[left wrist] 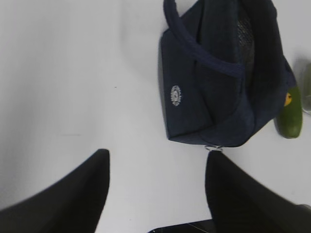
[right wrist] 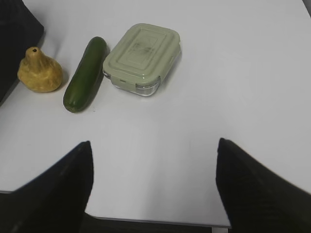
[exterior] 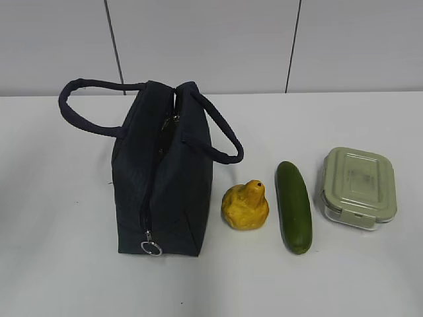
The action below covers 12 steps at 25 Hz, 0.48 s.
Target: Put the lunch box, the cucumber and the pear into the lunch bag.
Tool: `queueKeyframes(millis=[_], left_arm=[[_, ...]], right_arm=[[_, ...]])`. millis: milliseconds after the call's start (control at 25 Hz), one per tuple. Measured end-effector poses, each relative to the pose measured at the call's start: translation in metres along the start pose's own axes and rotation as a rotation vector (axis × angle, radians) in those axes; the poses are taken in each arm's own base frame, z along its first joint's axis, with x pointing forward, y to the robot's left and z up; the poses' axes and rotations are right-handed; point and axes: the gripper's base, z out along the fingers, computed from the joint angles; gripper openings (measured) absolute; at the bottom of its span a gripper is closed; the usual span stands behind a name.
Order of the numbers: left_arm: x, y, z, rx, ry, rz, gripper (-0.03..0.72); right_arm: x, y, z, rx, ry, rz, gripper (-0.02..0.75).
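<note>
Nothing's been packed yet: pear (exterior: 245, 207), cucumber (exterior: 293, 207) and lunch box (exterior: 359, 187) are lined up right of the lunch bag (exterior: 163, 178) on the bench (exterior: 59, 264). Both hands, left hand (left wrist: 156, 187) part open and right hand (right wrist: 153, 187) spread wide, are empty. The zipper (exterior: 158, 165) should be fully parted first.

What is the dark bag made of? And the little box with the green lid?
The lunch bag looks like soft, matte navy cloth: it creases, and its padded handles flop. Its zipper ring shines like metal. The lunch box has a see-through body, glass or clear plastic, hard to tell. Its pale green lid looks like smooth, dull plastic.
</note>
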Motion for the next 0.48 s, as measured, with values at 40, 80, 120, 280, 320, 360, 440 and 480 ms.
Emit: queueKeyframes(millis=[40, 80, 120, 280, 320, 360, 440, 480], left_arm=[[-0.007, -0.002, 0.007, 0.024, 0.023, 0.002, 0.434], [-0.015, -0.004, 0.012, 0.042, 0.040, -0.005, 0.434], [-0.023, -0.006, 0.017, 0.062, 0.053, -0.012, 0.434], [-0.053, -0.014, 0.036, 0.119, 0.085, 0.008, 0.434], [-0.059, -0.017, 0.040, 0.131, 0.093, 0.019, 0.434], [-0.066, -0.020, 0.046, 0.140, 0.103, 0.029, 0.434], [-0.078, -0.028, 0.056, 0.158, 0.124, 0.051, 0.434], [-0.083, -0.032, 0.064, 0.167, 0.144, 0.062, 0.434]], right_arm=[[0.000, 0.000, 0.000, 0.000, 0.000, 0.000, 0.583], [0.000, 0.000, 0.000, 0.000, 0.000, 0.000, 0.583], [0.000, 0.000, 0.000, 0.000, 0.000, 0.000, 0.583], [0.000, 0.000, 0.000, 0.000, 0.000, 0.000, 0.583], [0.000, 0.000, 0.000, 0.000, 0.000, 0.000, 0.583], [0.000, 0.000, 0.000, 0.000, 0.000, 0.000, 0.583], [0.000, 0.000, 0.000, 0.000, 0.000, 0.000, 0.583], [0.000, 0.000, 0.000, 0.000, 0.000, 0.000, 0.583]])
